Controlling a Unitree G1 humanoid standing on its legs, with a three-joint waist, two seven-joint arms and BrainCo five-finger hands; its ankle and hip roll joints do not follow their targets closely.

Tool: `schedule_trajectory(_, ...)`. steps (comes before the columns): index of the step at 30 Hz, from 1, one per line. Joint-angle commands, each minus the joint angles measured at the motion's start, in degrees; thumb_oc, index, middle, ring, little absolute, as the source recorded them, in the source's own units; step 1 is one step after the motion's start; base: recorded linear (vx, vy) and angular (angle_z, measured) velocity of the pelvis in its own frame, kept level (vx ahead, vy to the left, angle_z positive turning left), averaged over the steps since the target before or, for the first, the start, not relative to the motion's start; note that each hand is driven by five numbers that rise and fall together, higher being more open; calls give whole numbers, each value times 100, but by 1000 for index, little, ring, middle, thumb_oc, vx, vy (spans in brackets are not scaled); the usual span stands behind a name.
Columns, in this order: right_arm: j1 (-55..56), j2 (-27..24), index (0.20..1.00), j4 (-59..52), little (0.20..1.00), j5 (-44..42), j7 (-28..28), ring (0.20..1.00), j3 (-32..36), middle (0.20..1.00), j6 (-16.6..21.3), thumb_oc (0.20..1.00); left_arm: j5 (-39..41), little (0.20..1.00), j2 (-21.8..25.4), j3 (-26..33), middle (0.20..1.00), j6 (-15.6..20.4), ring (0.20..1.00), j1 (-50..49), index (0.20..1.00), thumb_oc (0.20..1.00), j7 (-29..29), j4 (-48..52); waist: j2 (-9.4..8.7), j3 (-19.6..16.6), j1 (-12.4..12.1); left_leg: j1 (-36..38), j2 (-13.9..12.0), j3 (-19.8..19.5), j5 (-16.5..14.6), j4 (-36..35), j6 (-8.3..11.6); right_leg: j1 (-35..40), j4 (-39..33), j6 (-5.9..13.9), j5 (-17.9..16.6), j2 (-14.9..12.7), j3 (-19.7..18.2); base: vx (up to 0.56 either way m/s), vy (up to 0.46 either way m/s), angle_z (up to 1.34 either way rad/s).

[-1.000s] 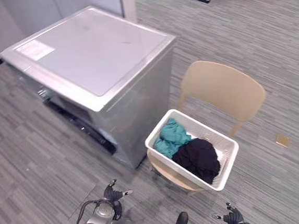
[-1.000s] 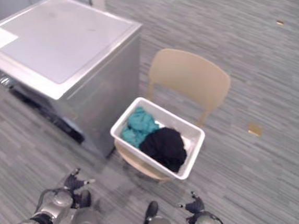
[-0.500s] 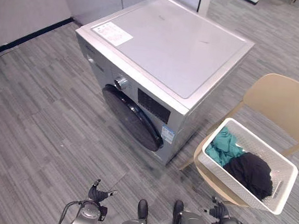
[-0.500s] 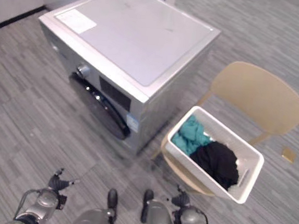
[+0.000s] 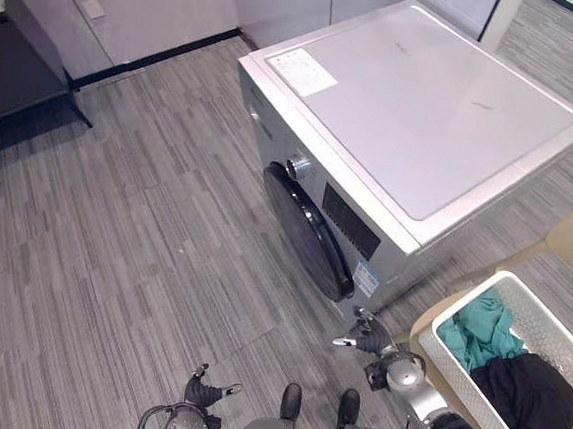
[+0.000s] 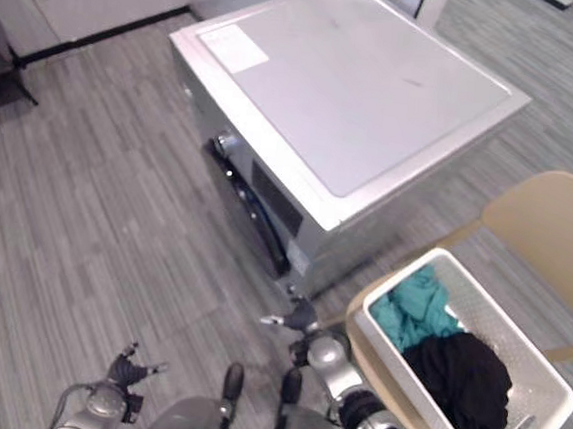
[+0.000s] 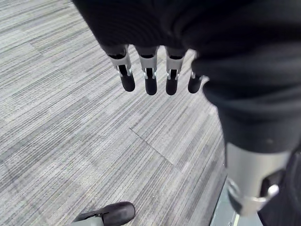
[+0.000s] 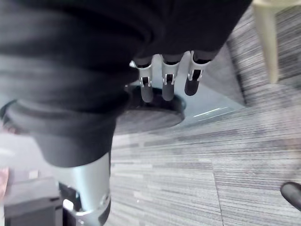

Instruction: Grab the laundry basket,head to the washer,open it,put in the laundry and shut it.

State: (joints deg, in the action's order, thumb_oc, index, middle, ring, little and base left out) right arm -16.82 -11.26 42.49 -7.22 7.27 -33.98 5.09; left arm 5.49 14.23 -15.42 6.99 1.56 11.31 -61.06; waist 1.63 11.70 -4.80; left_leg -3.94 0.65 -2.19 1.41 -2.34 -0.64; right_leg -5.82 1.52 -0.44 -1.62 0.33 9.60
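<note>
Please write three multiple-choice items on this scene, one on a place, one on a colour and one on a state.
1. Where is the basket?
A. on the chair
B. on the washer
C. in a hand

2. What colours are the clothes in it?
A. red and white
B. teal and black
C. yellow and grey

3. How is the washer door?
A. wide open
B. removed
C. shut

Answers:
1. A, it rests on the tan seat beside the washer.
2. B, a teal piece lies beside a black one.
3. C, the dark round door lies flat against the front; the right hand is open near it, the left hand open low.
</note>
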Motion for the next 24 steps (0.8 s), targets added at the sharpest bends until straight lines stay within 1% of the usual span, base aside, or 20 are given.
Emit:
schedule_trajectory(1, -424, 117, 1000, -651, 1000, 157, 253, 1000, 215, 1000, 316, 1000, -94, 1000, 190, -62, 1000, 81, 1000, 138, 1000, 1000, 198, 6, -248, -83, -245, -325, 214, 97, -57, 104, -5, 16, 150, 532, 560, -386, -176, -25, 60, 27)
schedule_trajectory(3, -719, -71, 1000, -911, 1000, 333, 486, 1000, 371, 1000, 330, 1000, -76, 1000, 271, -15, 1000, 107, 1000, 155, 1000, 1000, 241, 89, -268, -19, -315, -424, 218, 81, -29, 114, 1, -46, 163, 552, 535, -424, -133, -42, 42, 11)
schedule_trajectory(5, -851, -156, 1000, -1032, 1000, 381, 670, 1000, 529, 1000, 339, 1000, -58, 1000, 316, -2, 1000, 134, 1000, 165, 1000, 1000, 276, 162, -266, 19, -342, -505, 229, 75, -13, 124, 3, -104, 185, 564, 517, -453, -99, -30, 39, 6)
schedule_trajectory(9, -1028, -192, 1000, -1015, 1000, 346, 891, 1000, 718, 1000, 346, 1000, -3, 1000, 371, -2, 1000, 153, 1000, 201, 1000, 1000, 324, 215, -267, 104, -408, -648, 244, 52, 20, 141, 18, -204, 208, 573, 498, -495, -37, -19, 31, 13)
schedule_trajectory(11, -1160, -156, 1000, -883, 1000, 290, 973, 1000, 748, 1000, 346, 1000, 46, 1000, 397, -27, 1000, 177, 1000, 249, 1000, 1000, 350, 221, -279, 185, -457, -749, 251, 43, 40, 160, 30, -281, 225, 577, 469, -523, -11, -54, 33, 8)
schedule_trajectory(14, -1715, -100, 1000, -131, 1000, 108, 1166, 1000, 778, 1000, 311, 1000, 241, 1000, 480, -175, 1000, 251, 1000, 455, 1000, 1000, 398, 347, -271, 471, -641, -1100, 303, -13, 70, 321, 49, -536, 288, 582, 392, -568, 34, -76, 36, 5)
schedule_trajectory(18, -2146, -155, 1000, 298, 1000, -62, 1302, 1000, 856, 1000, 274, 1000, 404, 1000, 554, -241, 1000, 324, 1000, 548, 1000, 1000, 426, 485, -263, 656, -777, -1326, 327, -67, 112, 409, 80, -695, 317, 568, 362, -599, 30, -32, 21, 5)
schedule_trajectory(19, -2220, -114, 1000, 400, 1000, -145, 1311, 1000, 842, 1000, 266, 1000, 443, 1000, 568, -263, 1000, 325, 1000, 582, 1000, 1000, 441, 497, -267, 688, -809, -1365, 329, -75, 124, 419, 85, -731, 325, 565, 358, -596, 23, -3, 13, 19)
schedule_trajectory(20, -2303, 113, 1000, 424, 1000, -330, 1218, 1000, 676, 1000, 285, 1000, 506, 1000, 573, -272, 1000, 315, 1000, 662, 1000, 1000, 481, 456, -307, 780, -885, -1434, 336, -109, 139, 428, 85, -778, 326, 562, 355, -581, 9, -3, 3, 20)
schedule_trajectory(21, -2298, 226, 1000, 368, 1000, -396, 1139, 1000, 556, 1000, 287, 1000, 518, 1000, 574, -286, 1000, 303, 1000, 685, 1000, 1000, 490, 427, -327, 798, -910, -1450, 336, -127, 144, 424, 81, -781, 321, 564, 357, -583, 15, 0, 2, 12)
schedule_trajectory(22, -2298, 226, 1000, 368, 1000, -396, 1139, 1000, 556, 1000, 287, 1000, 518, 1000, 574, -286, 1000, 303, 1000, 685, 1000, 1000, 490, 427, -327, 797, -909, -1451, 336, -127, 144, 424, 81, -782, 321, 564, 357, -583, 15, 12, 1, 7)
schedule_trajectory(23, -2284, 433, 1000, 217, 1000, -537, 944, 1000, 307, 1000, 315, 1000, 519, 1000, 562, -299, 1000, 275, 1000, 720, 1000, 1000, 476, 379, -358, 817, -967, -1444, 343, -158, 153, 390, 70, -780, 307, 576, 352, -577, 18, 25, -8, 4)
schedule_trajectory(24, -2321, 705, 1000, -95, 1000, -581, 672, 1000, -137, 1000, 338, 1000, 486, 1000, 555, -384, 1000, 243, 1000, 761, 1000, 1000, 463, 348, -391, 855, -1070, -1453, 351, -234, 166, 364, 64, -786, 325, 581, 374, -585, 57, 0, 0, 0)
